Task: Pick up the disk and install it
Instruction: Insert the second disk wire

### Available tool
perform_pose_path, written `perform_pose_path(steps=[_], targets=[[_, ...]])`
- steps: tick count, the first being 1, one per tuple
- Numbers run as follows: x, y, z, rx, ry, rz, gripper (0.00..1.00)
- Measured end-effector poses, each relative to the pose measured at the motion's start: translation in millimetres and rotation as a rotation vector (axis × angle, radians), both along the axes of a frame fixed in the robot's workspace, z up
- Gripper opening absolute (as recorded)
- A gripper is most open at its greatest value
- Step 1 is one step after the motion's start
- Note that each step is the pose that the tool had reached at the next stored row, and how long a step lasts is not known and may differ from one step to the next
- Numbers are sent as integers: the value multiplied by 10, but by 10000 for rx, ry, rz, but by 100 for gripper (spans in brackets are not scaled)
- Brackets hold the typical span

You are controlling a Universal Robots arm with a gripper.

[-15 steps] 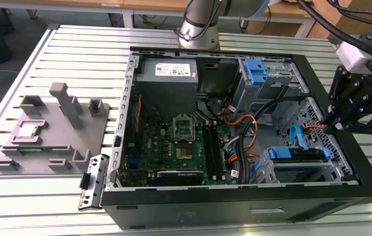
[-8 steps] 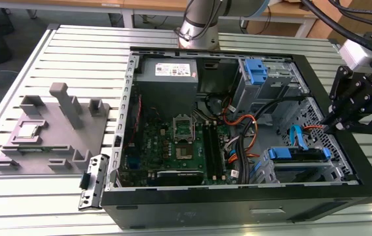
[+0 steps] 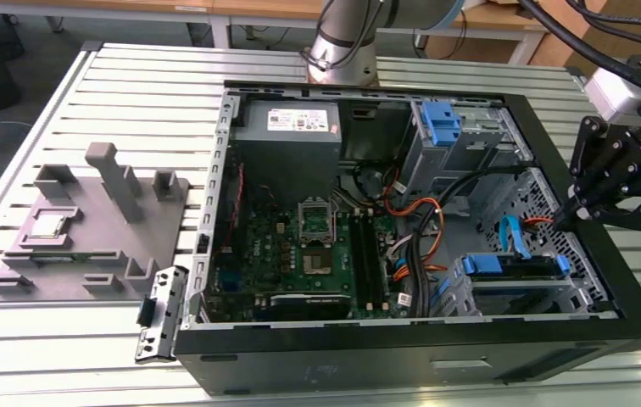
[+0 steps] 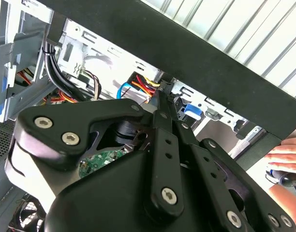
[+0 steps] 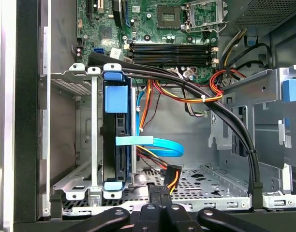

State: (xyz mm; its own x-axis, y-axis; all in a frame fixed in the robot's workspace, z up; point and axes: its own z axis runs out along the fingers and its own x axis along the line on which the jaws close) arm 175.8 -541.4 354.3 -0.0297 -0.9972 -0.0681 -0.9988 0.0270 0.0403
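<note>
The gripper (image 5: 160,193) sits closest to the lens in both wrist views, its black linkage cutting off the lower part of each picture; its fingers (image 4: 162,104) are closed on the black connector of the red, orange and yellow cable. In the exterior view the gripper (image 3: 584,222) hangs just outside the computer case (image 3: 592,246), beside the wall nearest the drive cage (image 3: 524,292). The disk (image 5: 114,145) stands on edge in that cage inside the case, seated between the metal rails, its blue bracket at both ends; its label cannot be made out. A light-blue cable (image 5: 153,142) runs past the disk, apart from the gripper. In the second wrist view, a hand (image 4: 286,162) rests outside the case, partly cut off.
</note>
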Motion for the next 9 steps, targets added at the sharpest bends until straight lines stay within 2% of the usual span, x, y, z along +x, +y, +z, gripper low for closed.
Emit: perform_pose_path(steps=[6, 9], targets=[[0, -1, 5, -2, 6, 0, 10], [0, 0, 58, 0, 7, 0, 10]])
